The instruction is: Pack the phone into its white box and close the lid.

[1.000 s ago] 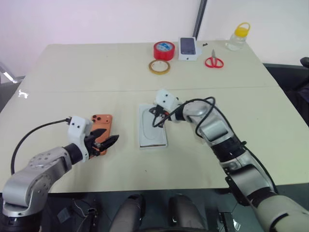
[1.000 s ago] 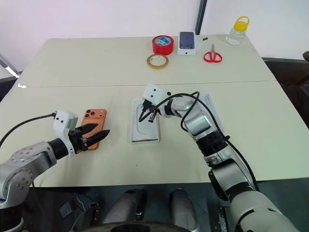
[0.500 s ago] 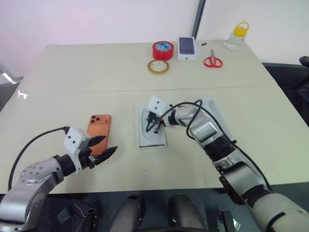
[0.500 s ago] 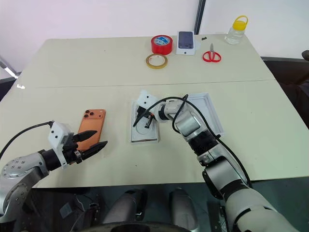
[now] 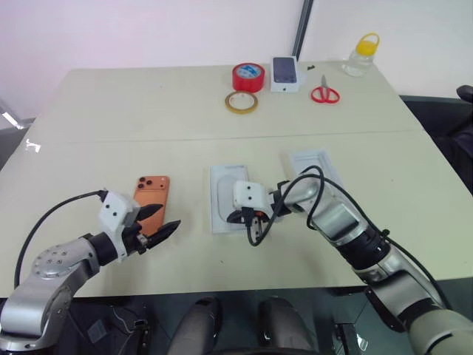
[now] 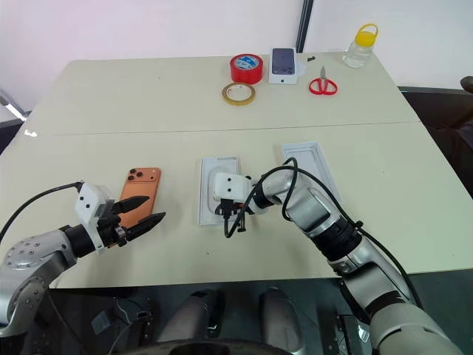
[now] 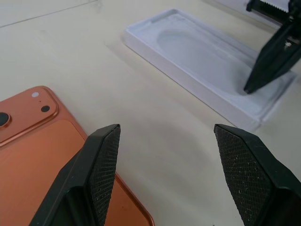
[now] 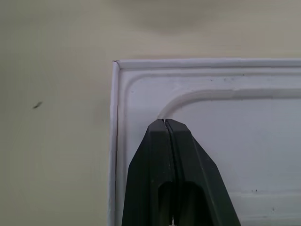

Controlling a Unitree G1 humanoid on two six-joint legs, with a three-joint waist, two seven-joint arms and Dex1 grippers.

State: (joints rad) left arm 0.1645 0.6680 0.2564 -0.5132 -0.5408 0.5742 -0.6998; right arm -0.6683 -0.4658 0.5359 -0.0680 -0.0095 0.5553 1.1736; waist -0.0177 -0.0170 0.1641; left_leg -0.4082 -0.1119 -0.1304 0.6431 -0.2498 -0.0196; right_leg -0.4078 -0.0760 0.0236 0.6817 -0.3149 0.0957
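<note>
Your left tool (image 5: 164, 228) hovers released just past the phone's (image 5: 151, 194) near right corner; the phone lies flat on the worktop (image 5: 148, 111). Your right tool (image 8: 167, 125) is clenched, empty, tip at the near corner of the white tray with the oval recess (image 5: 225, 194). Bare worktop between phone and tray.

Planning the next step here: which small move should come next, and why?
Probably bring the left gripper over the phone to grasp it: its jaws stand open beside the phone, which lies flat on the table, unpacked. The right gripper, shut, hangs over the white insert.
</note>
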